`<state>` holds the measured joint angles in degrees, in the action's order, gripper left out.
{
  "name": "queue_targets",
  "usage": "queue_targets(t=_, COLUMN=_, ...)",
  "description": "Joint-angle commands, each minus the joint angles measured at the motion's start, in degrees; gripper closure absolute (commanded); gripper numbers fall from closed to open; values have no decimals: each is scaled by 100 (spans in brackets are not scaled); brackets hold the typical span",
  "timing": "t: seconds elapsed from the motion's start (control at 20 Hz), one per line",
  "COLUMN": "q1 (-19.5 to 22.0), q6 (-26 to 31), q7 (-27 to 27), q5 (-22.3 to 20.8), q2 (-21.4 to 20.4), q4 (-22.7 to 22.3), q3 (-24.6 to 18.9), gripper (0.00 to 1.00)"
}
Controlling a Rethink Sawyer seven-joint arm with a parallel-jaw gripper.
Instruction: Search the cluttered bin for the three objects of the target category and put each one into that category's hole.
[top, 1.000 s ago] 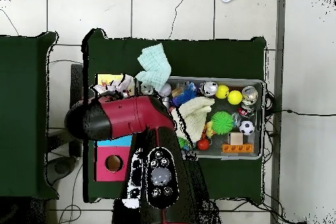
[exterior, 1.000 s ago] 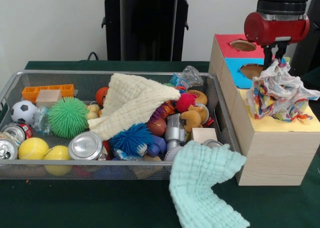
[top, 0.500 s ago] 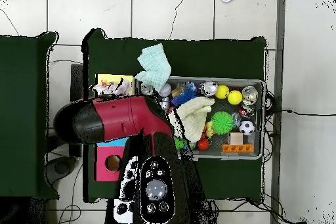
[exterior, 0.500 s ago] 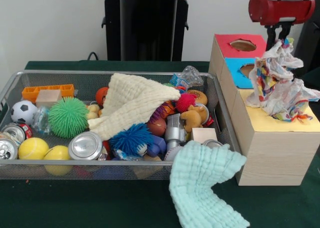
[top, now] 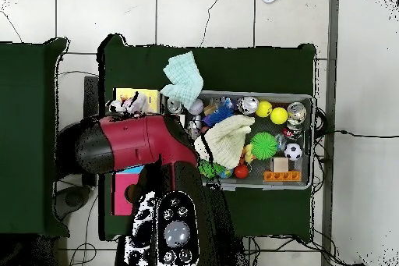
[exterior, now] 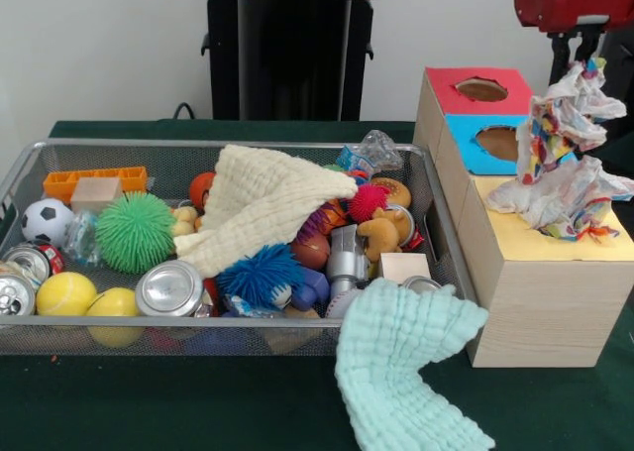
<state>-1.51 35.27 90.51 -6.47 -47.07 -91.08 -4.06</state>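
Wrapper (exterior: 567, 124) hangs fr gripper (exterior: 584, 59) (top right), above yellow box top (exterior: 535, 245).

You see a silver wire-mesh bin (exterior: 20, 173), waffle-knit cream cloth (exterior: 263, 203), crinkly wrappers (exterior: 560, 178), and pale matt wooden box (exterior: 540, 302)

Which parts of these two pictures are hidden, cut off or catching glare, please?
Front view: the end effector is cut off by the top edge above the lifted wrapper; the silver can shows a mild highlight. Overhead view: the red arm covers most of the wooden boxes.
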Motion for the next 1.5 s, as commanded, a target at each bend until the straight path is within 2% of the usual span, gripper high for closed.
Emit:
queue_targets(t=0.05, q1=-50, q6=549, q7=1125, q5=258, q2=206, q4=-271, q3=-9, gripper=100)
queue_targets(t=0.5, q1=-48, q6=139, q7=1091, q5=292, q2=481, q4=-287, q3=-29, gripper=100)
queue_targets(t=0.95, q1=-24, q6=-534, q7=1084, q5=85, q2=894, q4=-354, q3=38, gripper=100)
queue_targets(t=1.5, q1=-87, q6=-726, q7=1105, q5=203, q2=1168, q4=-143, q3=23, gripper=100)
